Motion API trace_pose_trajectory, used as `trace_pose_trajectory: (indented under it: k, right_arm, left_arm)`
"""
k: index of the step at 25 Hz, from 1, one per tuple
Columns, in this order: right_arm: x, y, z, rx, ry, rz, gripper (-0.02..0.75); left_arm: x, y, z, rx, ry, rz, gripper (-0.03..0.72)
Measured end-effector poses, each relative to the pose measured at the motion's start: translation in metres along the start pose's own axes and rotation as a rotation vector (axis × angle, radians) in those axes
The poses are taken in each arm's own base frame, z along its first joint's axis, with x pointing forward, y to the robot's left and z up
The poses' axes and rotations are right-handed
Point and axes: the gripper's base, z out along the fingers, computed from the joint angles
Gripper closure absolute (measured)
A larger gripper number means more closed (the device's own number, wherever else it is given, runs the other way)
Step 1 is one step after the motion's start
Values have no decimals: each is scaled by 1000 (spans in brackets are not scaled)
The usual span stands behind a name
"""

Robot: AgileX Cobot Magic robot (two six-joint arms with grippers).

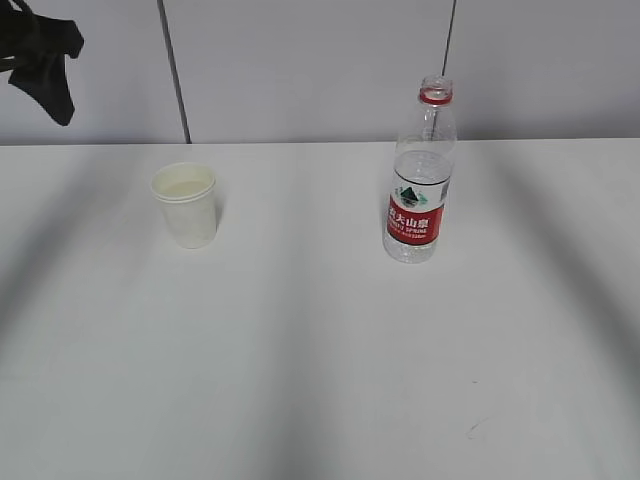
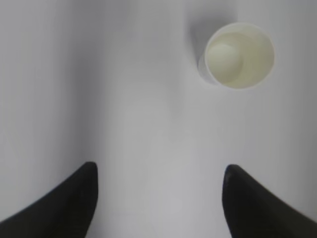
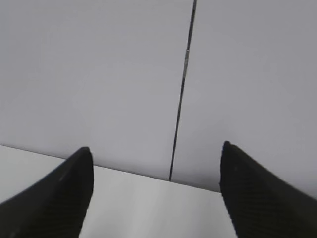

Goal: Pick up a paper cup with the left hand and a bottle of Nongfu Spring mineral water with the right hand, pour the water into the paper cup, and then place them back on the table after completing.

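Observation:
A cream paper cup (image 1: 185, 205) stands upright on the white table (image 1: 300, 350), left of centre. It also shows from above in the left wrist view (image 2: 239, 55), far ahead and right of my left gripper (image 2: 158, 171), which is open and empty above the tabletop. A clear Nongfu Spring bottle (image 1: 418, 175) with a red label and no cap stands upright right of centre, partly filled with water. My right gripper (image 3: 156, 151) is open and empty, facing the back wall; the bottle is out of its view. Only my left gripper shows in the exterior view.
A grey panelled wall with dark seams (image 1: 175, 75) runs behind the table's far edge. My left gripper (image 1: 40, 60) hangs at the top left corner. A small scuff mark (image 1: 475, 428) lies near the front right.

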Motion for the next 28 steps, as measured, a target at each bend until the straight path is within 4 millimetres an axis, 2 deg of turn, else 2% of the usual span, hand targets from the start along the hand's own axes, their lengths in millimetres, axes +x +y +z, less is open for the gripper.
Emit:
trace_pose_trajectory:
  k: [6, 14, 18, 24, 28]
  right_arm:
    - [7, 0, -36, 36, 4, -8, 151]
    - [10, 4, -108, 44, -54, -8, 151]
    - [18, 7, -136, 46, -74, -9, 151]
    - [40, 11, -158, 44, -57, -8, 151]
    - [53, 13, -171, 43, -50, -8, 151]
  left_arm:
    - [37, 7, -13, -5, 40, 2, 216]
    - [97, 20, -39, -27, 39, 10, 234]
    - [124, 25, -60, -19, -7, 8, 248]
    - [167, 34, -88, -6, -96, 2, 251]
    - [198, 42, -95, -29, -137, 8, 251]
